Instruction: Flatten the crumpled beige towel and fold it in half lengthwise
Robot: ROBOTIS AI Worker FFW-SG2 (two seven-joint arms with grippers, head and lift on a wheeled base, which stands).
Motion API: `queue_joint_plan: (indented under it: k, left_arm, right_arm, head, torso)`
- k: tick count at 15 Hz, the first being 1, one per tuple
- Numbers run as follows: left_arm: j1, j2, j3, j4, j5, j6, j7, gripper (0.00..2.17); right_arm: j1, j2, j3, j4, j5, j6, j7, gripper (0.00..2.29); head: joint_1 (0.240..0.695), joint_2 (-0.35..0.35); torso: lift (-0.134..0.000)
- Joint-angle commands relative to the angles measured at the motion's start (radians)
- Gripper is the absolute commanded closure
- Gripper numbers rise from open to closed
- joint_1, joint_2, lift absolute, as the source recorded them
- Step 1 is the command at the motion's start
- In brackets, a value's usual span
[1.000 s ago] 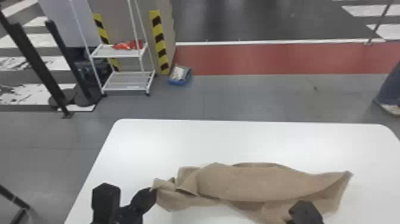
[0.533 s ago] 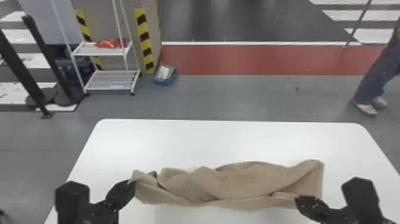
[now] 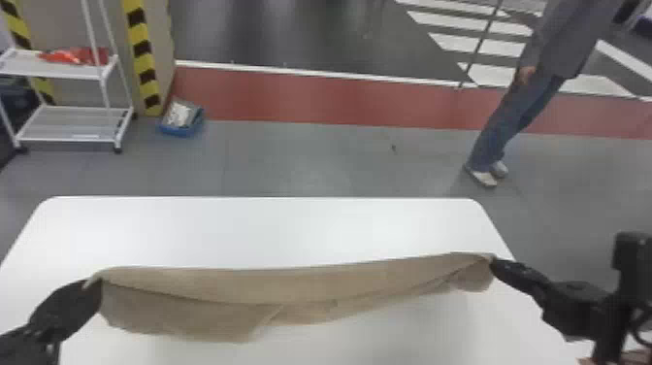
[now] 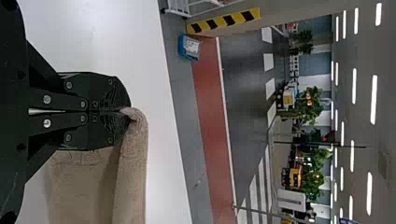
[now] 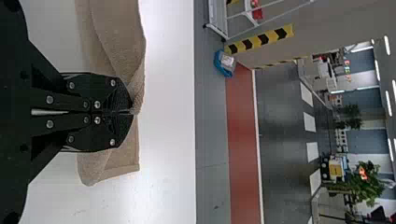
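While the left gripper and the right gripper pinch its ends, the beige towel spans the white table

Taking the head view as a clock face, the left gripper sits at eight o'clock and the right gripper at four, with the towel's long body running between them through six. Its upper edge runs taut and almost straight. Below that, loose cloth drops toward six o'clock, deepest on the seven o'clock side; a smaller flap falls just beneath the right fingertips. A long crease crosses the cloth. I cannot tell how much of its underside touches the table.

In the left wrist view, the left gripper has its fingers closed together on a gathered bit of edge. In the right wrist view, the right gripper likewise nips a bunched edge between its fingers.

Beyond the table, toward ten o'clock, a blue bin stands on the floor near a white rack.
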Motion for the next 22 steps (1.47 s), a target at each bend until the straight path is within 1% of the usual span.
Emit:
queue_joint_plan:
  k: [1,3,5,6,7,8,10,11,13,14,15,16,17,18,19,20,21,22]
  left_arm:
    - [0.0,0.0,0.02,-0.036,0.022,0.023,-0.009,1.42]
    - [0.003,-0.002,0.023,-0.063,0.023,0.035,-0.017,1.42]
    - [0.003,-0.002,0.02,-0.071,0.022,0.05,-0.018,1.42]
    - [0.001,-0.002,0.015,-0.069,0.017,0.057,-0.018,1.42]
    - [-0.005,-0.002,0.003,-0.059,0.01,0.075,-0.017,1.42]
    - [-0.015,-0.002,-0.016,-0.039,-0.001,0.075,-0.015,1.42]
    - [-0.04,-0.003,-0.055,0.006,-0.033,0.081,-0.014,1.42]
    - [-0.058,-0.002,-0.083,0.032,-0.056,0.084,-0.012,1.42]
    - [-0.089,-0.003,-0.128,0.09,-0.092,0.09,-0.009,1.42]
    - [-0.101,-0.003,-0.146,0.116,-0.102,0.09,-0.004,1.42]
    - [-0.111,-0.003,-0.166,0.141,-0.116,0.09,-0.001,1.42]
    - [-0.117,-0.003,-0.177,0.156,-0.118,0.087,0.0,1.42]
    - [-0.121,-0.003,-0.18,0.164,-0.118,0.087,0.003,1.42]
    - [-0.123,-0.002,-0.18,0.165,-0.118,0.087,0.003,1.42]
    - [-0.123,-0.002,-0.178,0.165,-0.118,0.087,0.005,1.42]
    - [-0.124,-0.002,-0.177,0.165,-0.118,0.087,0.005,1.42]
    - [-0.126,-0.002,-0.174,0.165,-0.118,0.087,0.005,1.42]
    - [-0.127,-0.003,-0.172,0.165,-0.118,0.087,0.005,1.42]
  right_arm:
    - [-0.052,-0.007,-0.108,-0.004,-0.042,0.08,0.016,1.95]
    - [-0.086,-0.01,-0.137,-0.006,-0.047,0.119,0.037,1.95]
    - [-0.086,-0.01,-0.137,-0.001,-0.044,0.116,0.05,1.95]
    - [-0.083,-0.013,-0.127,0.014,-0.03,0.113,0.056,1.94]
    - [-0.08,-0.027,-0.099,0.052,-0.013,0.107,0.074,1.93]
    - [-0.083,-0.034,-0.058,0.091,0.017,0.098,0.068,1.81]
    - [-0.108,-0.034,0.033,0.178,0.108,0.055,0.033,1.78]
    - [-0.131,-0.036,0.082,0.244,0.152,0.003,-0.006,1.78]
    - [-0.178,-0.034,0.16,0.367,0.211,-0.052,-0.085,1.78]
    - [-0.198,-0.034,0.186,0.419,0.24,-0.08,-0.119,1.78]
    - [-0.215,-0.034,0.217,0.474,0.277,-0.114,-0.171,1.78]
    - [-0.224,-0.034,0.24,0.514,0.312,-0.138,-0.236,1.5]
    - [-0.229,-0.033,0.243,0.54,0.332,-0.166,-0.293,1.13]
    - [-0.229,-0.034,0.245,0.562,0.347,-0.19,-0.363,0.73]
    - [-0.226,-0.036,0.238,0.569,0.356,-0.209,-0.403,0.21]
    - [-0.215,-0.037,0.226,0.562,0.355,-0.218,-0.405,0.09]
    - [-0.191,-0.037,0.22,0.537,0.349,-0.227,-0.405,0.08]
    - [-0.143,-0.037,0.217,0.477,0.324,-0.233,-0.405,0.08]
  head:
    - [0.695,-0.25]
    - [0.695,-0.28]
    - [0.695,-0.311]
    - [0.695,-0.314]
    - [0.695,-0.315]
    - [0.695,-0.314]
    - [0.695,-0.308]
    - [0.695,-0.305]
    - [0.695,-0.303]
    - [0.695,-0.303]
    - [0.695,-0.299]
    - [0.695,-0.3]
    - [0.695,-0.303]
    - [0.695,-0.312]
    - [0.695,-0.325]
    - [0.695,-0.338]
    - [0.695,-0.35]
    - [0.695,-0.35]
  torso:
    - [0.0]
    - [0.0]
    - [0.0]
    - [0.0]
    - [0.0]
    - [0.0]
    - [0.0]
    - [0.0]
    - [0.0]
    - [0.0]
    - [0.0]
    - [0.0]
    - [0.0]
    - [0.0]
    - [0.0]
    - [0.0]
    - [0.0]
    - [0.0]
